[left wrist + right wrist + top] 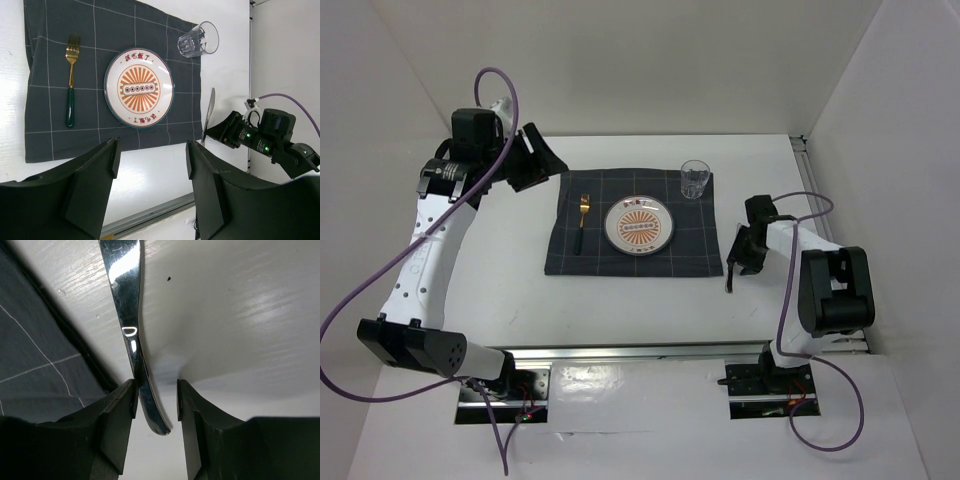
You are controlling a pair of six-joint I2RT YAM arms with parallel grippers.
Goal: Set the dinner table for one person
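The right tool (156,390) sits low over the large plain white flat surface (240,315). Its two black fingers (115,415) are parted wider than the slim silver metal knife (125,300) that runs between them. In the wrist view the knife lies against the left-hand finger with a gap to the other, so the grip is released, not clamped. The knife's far end rests on the surface, just beside the right edge of the dark grid-lined cloth mat (30,355) (and roughly parallel to it). The surface lies directly beneath this tool.

On the mat, a round white plate with an orange sunburst pattern (639,225) sits in the middle. A gold fork with a dark green handle (583,222) lies to its left, and a clear drinking glass (695,179) stands at the mat's far right corner.

The left tool (152,150) hangs raised above the surface, off the mat's far left corner. It is spread wide and holds nothing.
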